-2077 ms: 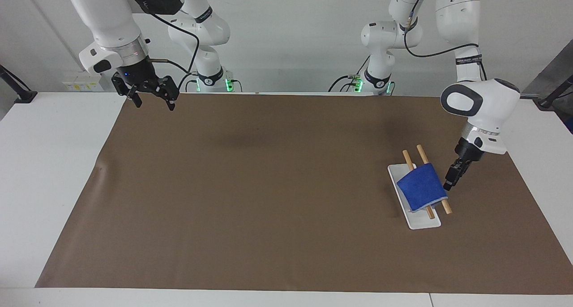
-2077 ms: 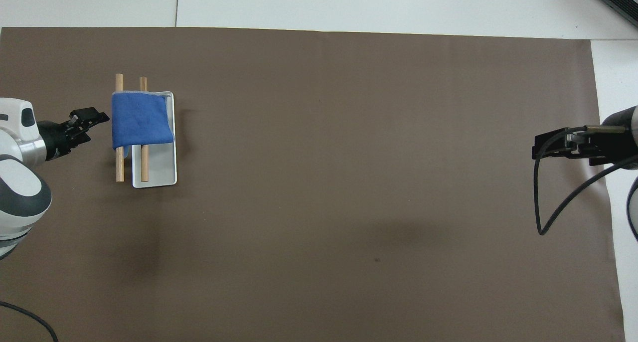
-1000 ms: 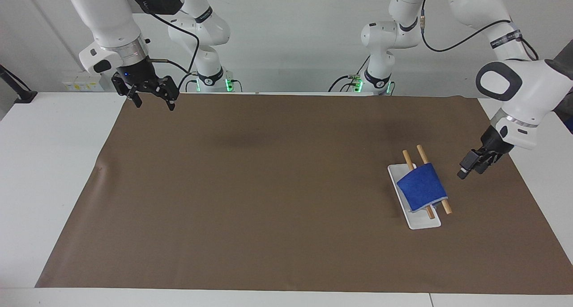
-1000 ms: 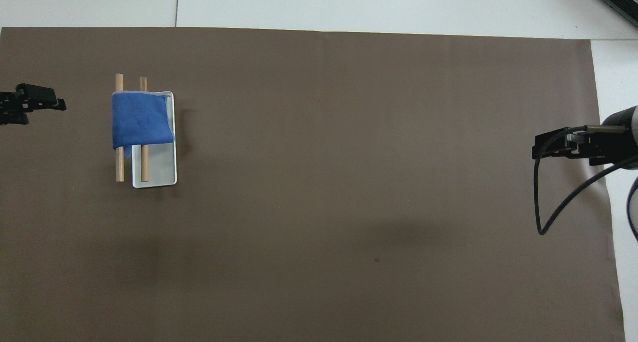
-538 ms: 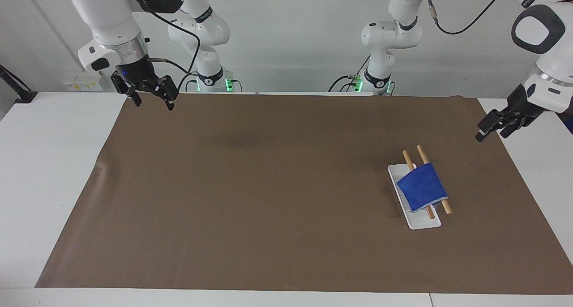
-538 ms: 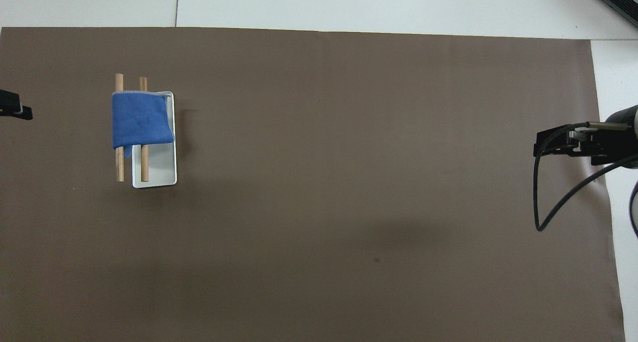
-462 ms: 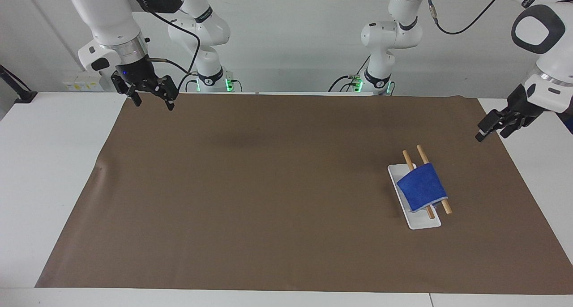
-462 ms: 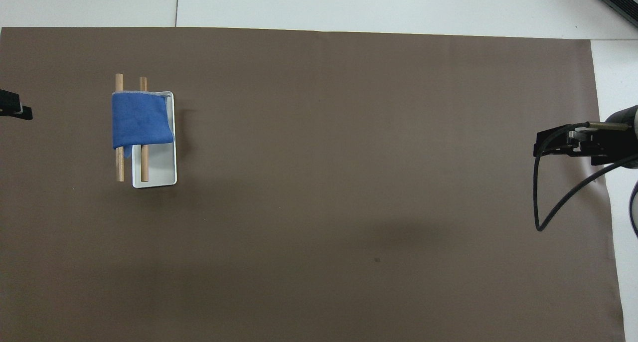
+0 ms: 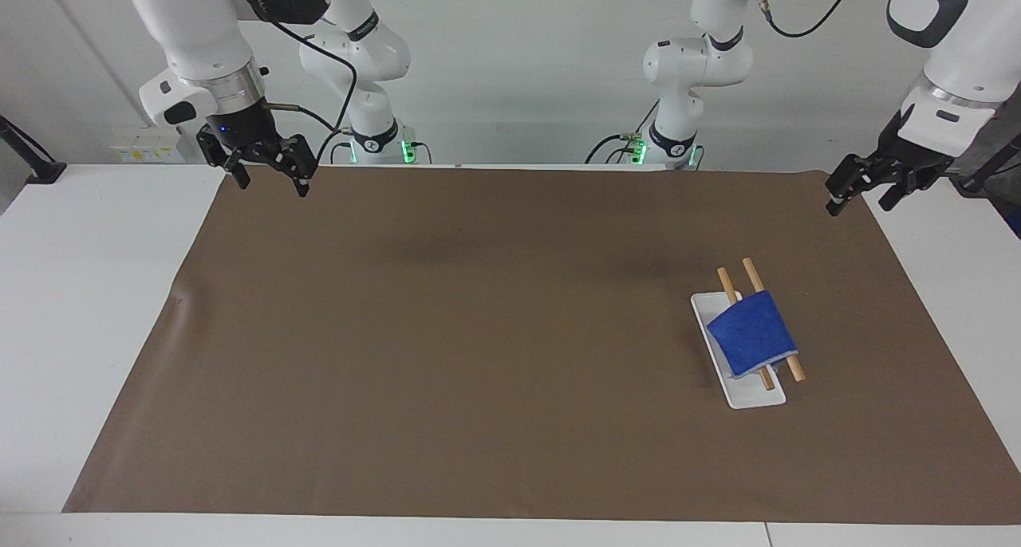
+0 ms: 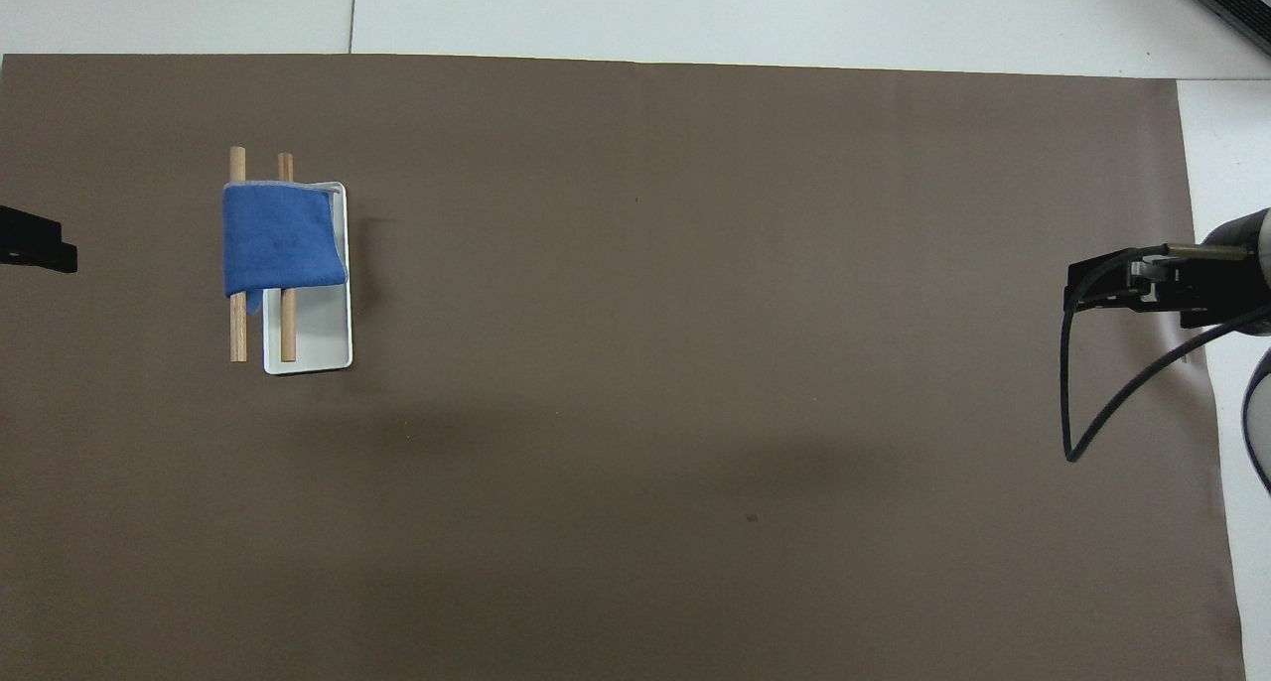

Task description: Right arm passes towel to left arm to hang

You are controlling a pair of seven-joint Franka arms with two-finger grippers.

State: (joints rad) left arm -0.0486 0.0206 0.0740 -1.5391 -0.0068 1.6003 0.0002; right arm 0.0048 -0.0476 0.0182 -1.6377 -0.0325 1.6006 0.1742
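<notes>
Hanging draped across two wooden dowels [image 9: 760, 324] over a white rectangular tray [image 9: 742, 395], the royal-blue cloth towel [image 9: 751, 333] looks hung. My left jaws [image 9: 860, 188] and right jaws [image 9: 271, 170] gape empty, well apart from it; I judge only parking remains.

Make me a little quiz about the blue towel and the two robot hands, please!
1. True or false: the towel hangs over both wooden dowels.
2. What is under the dowels? A) a white tray B) a bowl C) a box
3. Fill in: neither the left gripper nor the right gripper holds anything; both are ____.

Key:
1. True. The towel drapes across both dowels, toward the left arm's end of the table.
2. A. The white tray lies on the brown mat beneath them.
3. Open. Each gripper is up over its own corner of the mat, with nothing between its fingers.
</notes>
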